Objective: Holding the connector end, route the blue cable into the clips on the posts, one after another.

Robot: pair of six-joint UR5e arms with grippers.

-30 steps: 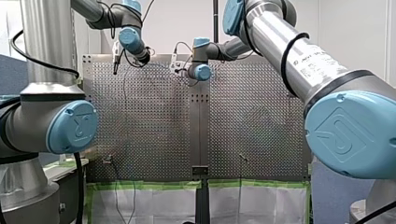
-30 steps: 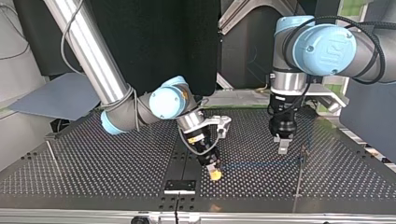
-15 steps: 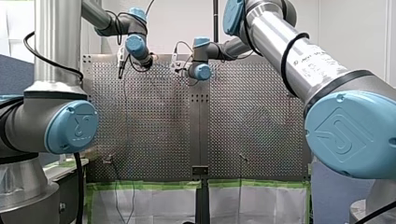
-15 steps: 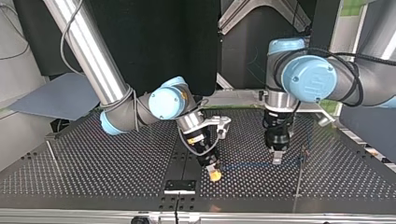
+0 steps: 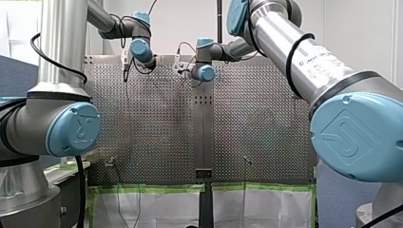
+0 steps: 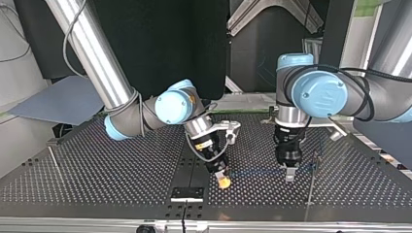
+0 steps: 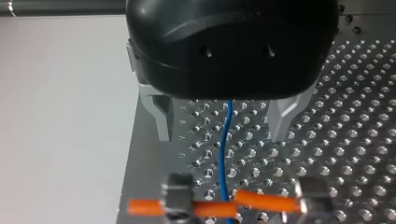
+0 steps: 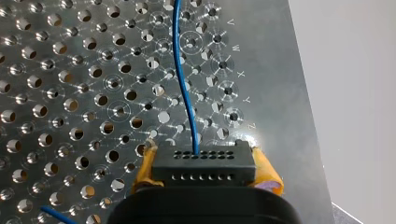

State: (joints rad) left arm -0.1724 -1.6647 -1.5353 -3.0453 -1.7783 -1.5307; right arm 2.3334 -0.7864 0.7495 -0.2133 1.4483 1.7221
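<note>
Two arms reach to the far end of the perforated counter [image 5: 157, 123] in the front view: my left arm [image 5: 139, 47] in the upper left of the frame, my right arm [image 5: 205, 71] near the upper middle. Both claws are too small there to tell how they stand.

In the top view, my right claw [image 6: 223, 180] shows yellow pads and tips down to the counter at the lower middle of the frame. The cable [image 6: 257, 171] runs from it as a thin blue line to the right, low over the counter, up to a thin post [image 6: 315, 162]. My left claw [image 6: 290, 174] hangs upright over that line, between the right claw and the post.

In the left wrist view, the left claw's metal fingers [image 7: 159, 116] are spread wide and grip nothing. The cable passes between them, touching neither. Ahead of them a blurred orange bar [image 7: 264, 199], set in two grey blocks, crosses the cable.

In the right wrist view, the right claw's pads [image 8: 268, 172] are clamped on the black connector [image 8: 203, 163], one at each side. The cable leaves the connector's face and runs ahead over the counter's holes.
</note>
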